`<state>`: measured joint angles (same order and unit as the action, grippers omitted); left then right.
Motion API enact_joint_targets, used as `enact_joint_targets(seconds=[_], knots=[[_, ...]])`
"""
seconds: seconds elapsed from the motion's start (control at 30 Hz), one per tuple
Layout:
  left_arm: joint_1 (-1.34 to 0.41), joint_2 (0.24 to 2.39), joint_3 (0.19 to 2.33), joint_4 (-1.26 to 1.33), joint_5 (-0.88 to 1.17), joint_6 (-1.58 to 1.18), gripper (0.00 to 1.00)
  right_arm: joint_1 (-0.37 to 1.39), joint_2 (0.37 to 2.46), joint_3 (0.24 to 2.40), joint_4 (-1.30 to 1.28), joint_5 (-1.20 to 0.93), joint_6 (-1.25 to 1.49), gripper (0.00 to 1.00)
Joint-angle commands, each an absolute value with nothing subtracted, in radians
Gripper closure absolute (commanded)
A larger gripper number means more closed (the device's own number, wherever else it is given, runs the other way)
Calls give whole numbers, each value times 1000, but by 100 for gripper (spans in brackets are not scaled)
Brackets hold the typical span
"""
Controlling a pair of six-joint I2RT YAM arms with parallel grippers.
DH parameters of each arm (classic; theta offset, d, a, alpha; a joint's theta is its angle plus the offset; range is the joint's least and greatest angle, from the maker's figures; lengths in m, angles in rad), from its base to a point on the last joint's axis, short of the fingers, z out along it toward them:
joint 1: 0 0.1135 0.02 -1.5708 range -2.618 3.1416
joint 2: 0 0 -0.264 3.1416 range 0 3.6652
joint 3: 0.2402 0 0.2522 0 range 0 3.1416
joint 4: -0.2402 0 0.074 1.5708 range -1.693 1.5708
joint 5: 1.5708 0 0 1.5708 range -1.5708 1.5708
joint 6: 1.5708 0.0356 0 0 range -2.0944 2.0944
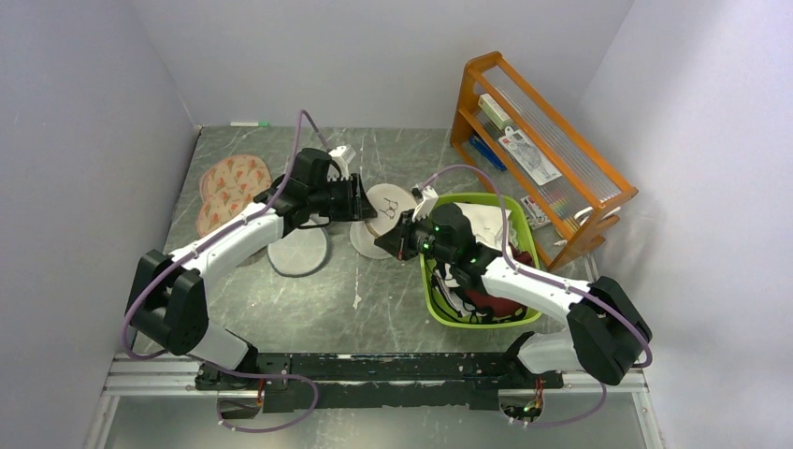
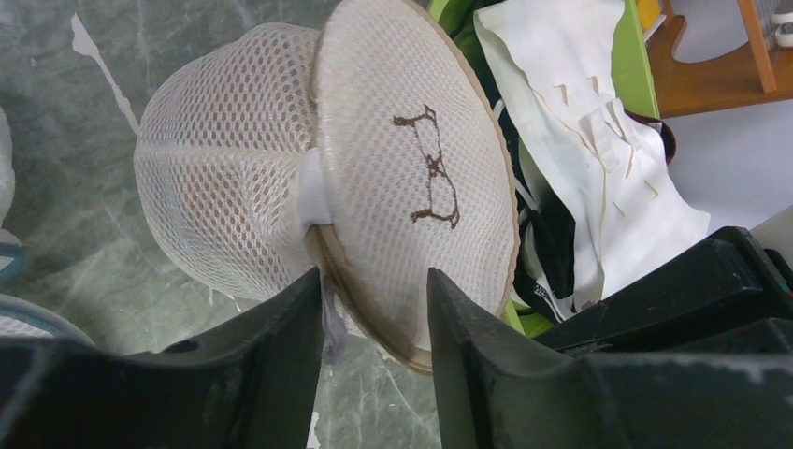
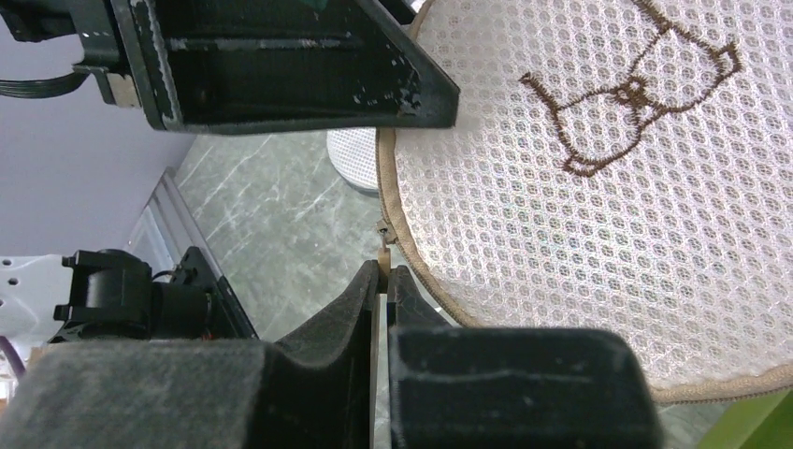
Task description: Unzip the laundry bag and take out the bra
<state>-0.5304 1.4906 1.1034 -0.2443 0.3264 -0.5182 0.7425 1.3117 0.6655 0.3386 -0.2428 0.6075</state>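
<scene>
— Pinched tight between the fingers of the right gripper [image 3: 383, 273]: the zip pull [image 3: 382, 245], right at the tan rim of the laundry bag [image 3: 580, 187]; held so, presumably, to drag the slider round the edge.

— And the bag itself?

— Stood on edge between the two arms, seemingly raised off the table [image 1: 374, 309], just beside the green basket [image 1: 432, 304]; face with the brown spectacles mark turned toward the right wrist, domed half behind it; no gap to be seen along the rim in view; judged hardly begun.

— Why the left gripper [image 2: 374, 281] so close?

— Set astride the rim, just along from the pull; one finger on the domed side by a white tab, the other on the marked face; jaws partly spread; cannot tell whether pressing or merely bracketing; meant, most likely, as an anchor, to keep the whole bag from trailing after the slider.

— Any sign of the bra?

— None; hidden by the mesh if inside; guessed to be in the domed half.

— Further out?

— White cloth [image 2: 580, 122] and dark cloth [image 1: 486, 304] heaped in the basket; white mesh bag with grey disc [image 1: 297, 251] and pink patterned bags [image 1: 229, 187] lying flat at the left; wooden rack [image 1: 552, 140] at the far right.

— Risks?

— Thin pull slipping from the pinch; soft mesh folding instead of bracing.
</scene>
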Motion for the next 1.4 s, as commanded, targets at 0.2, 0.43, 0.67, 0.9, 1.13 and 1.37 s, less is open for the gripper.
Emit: enact_joint_targets(seconds=[0.2,0.43,0.67,0.9,1.13,1.37], knots=[[-462,1495,1141,-265,370,-535,89,747,1312,666,283,-136,566,100],[-416,1522,1146,-272,404,-541,93,741,1266,626,165,-6,519,100],[-367,1538,1150,-280,408,-539,93,611,1170,562,99,12,504,100],[-331,1551,1154,-277,423,-537,93,541,1084,529,143,-109,462,100],[-332,1480,1163,-298,321,-473,39,541,1086,542,189,-193,464,100],[-370,1393,1149,-297,215,-451,12,541,1082,542,246,-239,502,100]])
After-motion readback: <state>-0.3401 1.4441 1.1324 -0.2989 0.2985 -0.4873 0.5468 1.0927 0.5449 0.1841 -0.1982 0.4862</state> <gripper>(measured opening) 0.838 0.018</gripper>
